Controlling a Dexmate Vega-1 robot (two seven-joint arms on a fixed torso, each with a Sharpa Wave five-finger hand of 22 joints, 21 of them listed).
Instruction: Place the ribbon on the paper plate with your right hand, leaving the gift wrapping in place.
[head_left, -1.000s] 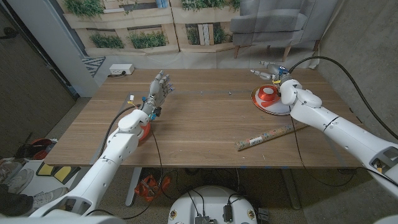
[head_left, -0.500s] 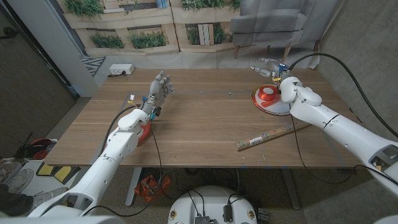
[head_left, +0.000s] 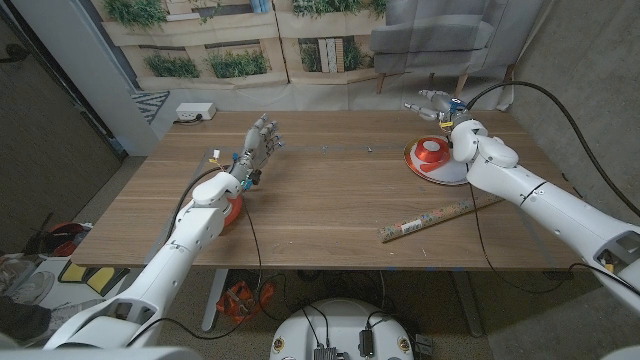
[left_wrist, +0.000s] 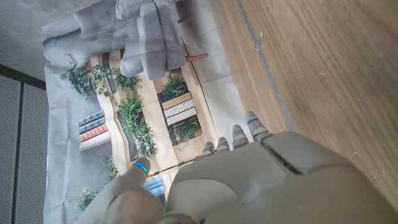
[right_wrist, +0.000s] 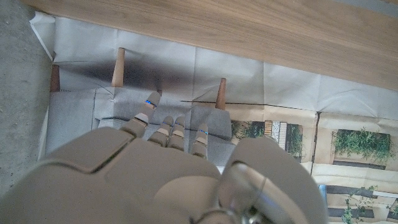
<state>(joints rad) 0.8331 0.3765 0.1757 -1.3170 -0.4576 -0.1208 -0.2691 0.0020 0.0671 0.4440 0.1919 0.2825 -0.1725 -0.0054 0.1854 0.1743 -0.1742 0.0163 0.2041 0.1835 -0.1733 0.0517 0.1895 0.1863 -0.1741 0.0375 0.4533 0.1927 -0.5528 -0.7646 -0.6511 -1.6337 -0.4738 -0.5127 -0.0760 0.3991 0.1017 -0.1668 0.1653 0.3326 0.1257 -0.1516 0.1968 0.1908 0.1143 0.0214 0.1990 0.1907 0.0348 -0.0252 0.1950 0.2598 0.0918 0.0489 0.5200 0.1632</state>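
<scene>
The red ribbon spool (head_left: 432, 152) sits on the paper plate (head_left: 446, 176) at the table's far right. My right hand (head_left: 436, 103) hovers just beyond the plate, over the table's far edge, with fingers apart and nothing in it. In the right wrist view the back of the right hand (right_wrist: 168, 171) has its fingers stretched out past the table's edge. The gift wrapping roll (head_left: 428, 219) lies on the table nearer to me than the plate. My left hand (head_left: 259, 140) is raised over the far left of the table, fingers apart and empty; the left wrist view shows the back of the left hand (left_wrist: 255, 180).
A red round object (head_left: 231, 211) lies on the table, partly hidden by my left forearm. A white power strip (head_left: 194, 112) sits on the table at the far left corner. A black cable (head_left: 560, 120) arcs over my right arm.
My right hand has risen a little. The ribbon stays on the plate and the wrapping roll has not moved.
</scene>
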